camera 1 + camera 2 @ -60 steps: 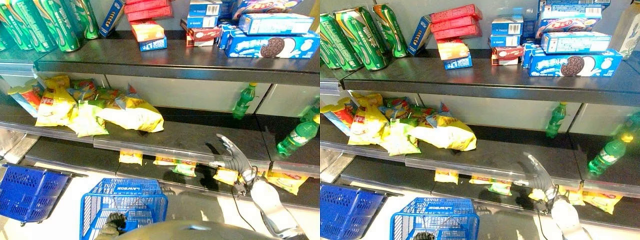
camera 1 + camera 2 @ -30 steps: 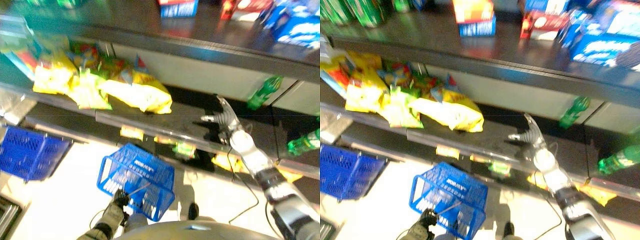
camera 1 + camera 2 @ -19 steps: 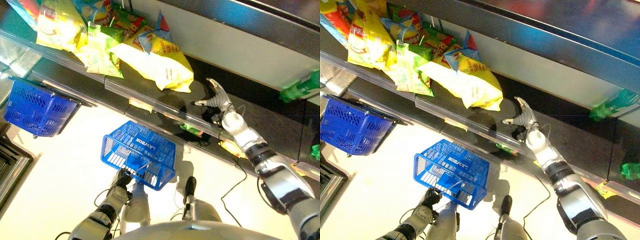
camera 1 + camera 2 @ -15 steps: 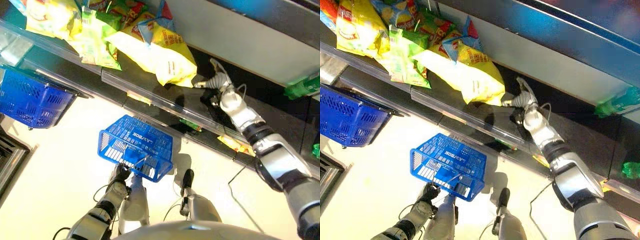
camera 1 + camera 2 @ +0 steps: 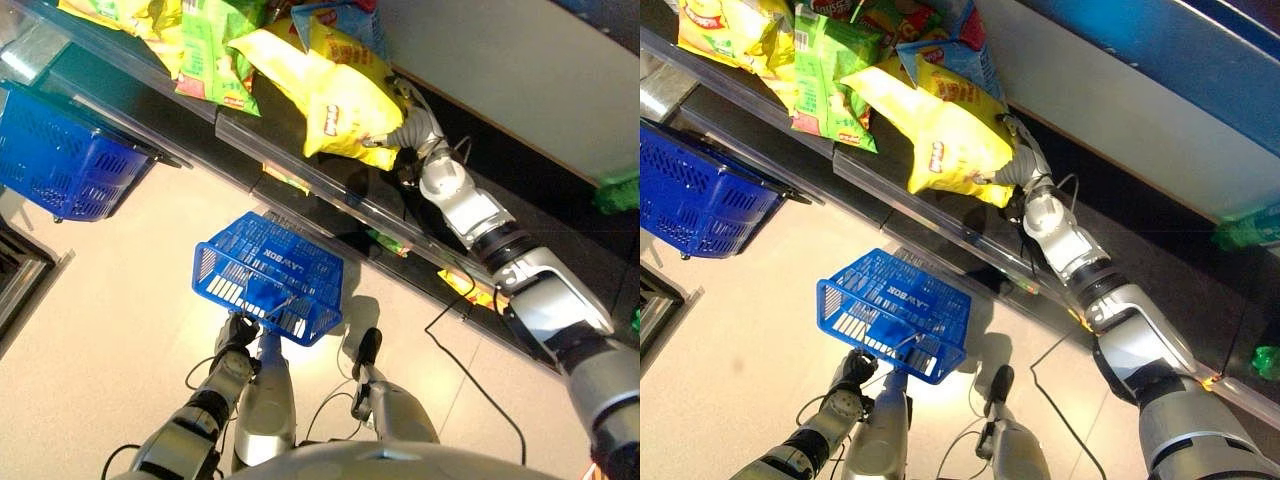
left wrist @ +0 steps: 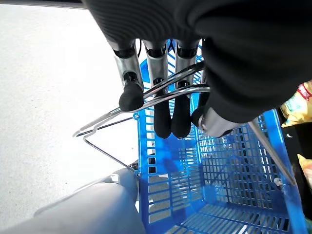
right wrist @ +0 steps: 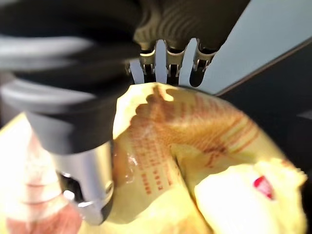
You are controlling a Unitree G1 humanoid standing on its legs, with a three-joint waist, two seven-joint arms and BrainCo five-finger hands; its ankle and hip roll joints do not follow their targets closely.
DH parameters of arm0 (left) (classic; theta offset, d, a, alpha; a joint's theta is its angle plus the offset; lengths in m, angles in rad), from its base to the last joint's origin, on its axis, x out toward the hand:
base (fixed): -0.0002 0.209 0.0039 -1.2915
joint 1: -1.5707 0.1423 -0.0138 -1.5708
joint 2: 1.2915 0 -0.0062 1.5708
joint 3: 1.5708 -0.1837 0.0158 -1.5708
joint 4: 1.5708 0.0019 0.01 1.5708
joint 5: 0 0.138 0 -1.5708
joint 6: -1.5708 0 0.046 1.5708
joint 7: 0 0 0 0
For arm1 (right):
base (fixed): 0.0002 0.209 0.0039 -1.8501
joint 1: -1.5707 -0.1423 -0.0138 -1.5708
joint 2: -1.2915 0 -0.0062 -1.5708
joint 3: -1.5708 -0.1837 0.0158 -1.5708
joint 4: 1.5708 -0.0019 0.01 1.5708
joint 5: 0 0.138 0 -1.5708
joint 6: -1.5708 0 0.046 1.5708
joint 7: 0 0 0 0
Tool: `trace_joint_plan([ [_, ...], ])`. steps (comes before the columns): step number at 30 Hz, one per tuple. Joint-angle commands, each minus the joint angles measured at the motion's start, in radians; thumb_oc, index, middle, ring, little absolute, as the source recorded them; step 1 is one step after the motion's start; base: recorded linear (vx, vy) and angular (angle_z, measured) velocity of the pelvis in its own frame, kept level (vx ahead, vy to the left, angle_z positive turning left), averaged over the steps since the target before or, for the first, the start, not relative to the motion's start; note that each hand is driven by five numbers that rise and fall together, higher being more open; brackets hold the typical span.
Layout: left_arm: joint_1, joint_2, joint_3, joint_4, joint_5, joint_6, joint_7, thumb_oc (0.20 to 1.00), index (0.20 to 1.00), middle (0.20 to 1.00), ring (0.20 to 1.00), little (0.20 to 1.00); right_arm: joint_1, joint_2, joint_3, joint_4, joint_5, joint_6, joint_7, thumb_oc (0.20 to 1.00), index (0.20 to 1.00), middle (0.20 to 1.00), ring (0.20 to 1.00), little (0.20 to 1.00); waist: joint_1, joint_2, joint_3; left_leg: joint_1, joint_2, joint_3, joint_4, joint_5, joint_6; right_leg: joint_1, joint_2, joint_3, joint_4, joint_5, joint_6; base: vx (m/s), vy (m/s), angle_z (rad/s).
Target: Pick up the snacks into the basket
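Dark shelf carries snack bags, maybe overlapping.

Second blue basket, green bottle.

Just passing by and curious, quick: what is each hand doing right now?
Left hand: shut on the blue basket's wire handle.
Right hand: open around the yellow snack bag.

Big yellow snack bag lying flat at shelf edge, top centre, right of a pile of yellow and green bags. Blue wire basket tilted, lower centre, over floor.
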Motion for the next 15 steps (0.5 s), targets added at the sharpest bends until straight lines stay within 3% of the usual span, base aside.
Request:
trace_joint_plan([
  [1, 0.044, 0.008, -0.043, 0.033, -0.01, 0.024, 0.024, 0.2, 0.2, 0.2, 0.2, 0.2, -0.084, 0.006, -0.023, -0.098, -0.024, -0.068, -0.022, 1.0, 1.0, 1.0, 1.0, 1.0, 0.046, -0.043, -0.005, 0.02, -0.077, 0.067, -0.015, -0.06, 0.073, -0.061, -0.051, 0.051, 0.006, 0.073, 0.063, 0.03, 0.018, 0.07],
  [9, 0.054, 0.014, -0.042, 0.013, -0.021, 0.026, 0.024, 0.2, 0.2, 0.2, 0.2, 0.2, -0.059, 0.055, -0.011, -0.025, 0.001, -0.062, -0.002, 1.0, 1.0, 1.0, 1.0, 1.0, 0.074, -0.052, 0.0, 0.017, -0.085, 0.053, -0.017, -0.061, 0.077, -0.051, -0.055, 0.035, 0.004, 0.07, 0.066, 0.01, 0.009, 0.06],
  [10, 0.054, 0.014, -0.041, 0.013, -0.021, 0.026, 0.024, 0.2, 0.2, 0.2, 0.2, 0.2, -0.06, 0.055, -0.011, -0.024, 0.001, -0.063, -0.002, 0.909, 0.909, 0.909, 0.909, 0.909, 0.074, -0.052, 0.0, 0.017, -0.085, 0.053, -0.017, -0.061, 0.077, -0.051, -0.055, 0.035, 0.004, 0.069, 0.066, 0.0, 0.0, 0.0],
  [11, 0.054, 0.013, -0.043, 0.008, -0.02, 0.027, 0.025, 0.2, 0.2, 0.2, 0.2, 0.2, -0.053, 0.073, -0.011, 0.037, 0.008, -0.057, -0.004, 0.2, 0.2, 0.2, 0.2, 0.2, 0.079, -0.05, 0.001, 0.015, -0.086, 0.049, -0.02, -0.06, 0.077, -0.051, -0.057, 0.029, 0.004, 0.071, 0.067, 0.0, 0.0, 0.0],
  [15, 0.049, 0.009, -0.045, 0.004, -0.03, 0.025, 0.028, 0.2, 0.2, 0.2, 0.2, 0.2, -0.037, 0.094, -0.003, 0.145, -0.013, -0.042, -0.004, 0.2, 0.2, 0.2, 0.2, 0.2, 0.086, -0.043, 0.005, 0.009, -0.088, 0.04, -0.022, -0.056, 0.075, -0.053, -0.056, 0.023, 0.004, 0.07, 0.067, 0.0, 0.002, 0.01],
])
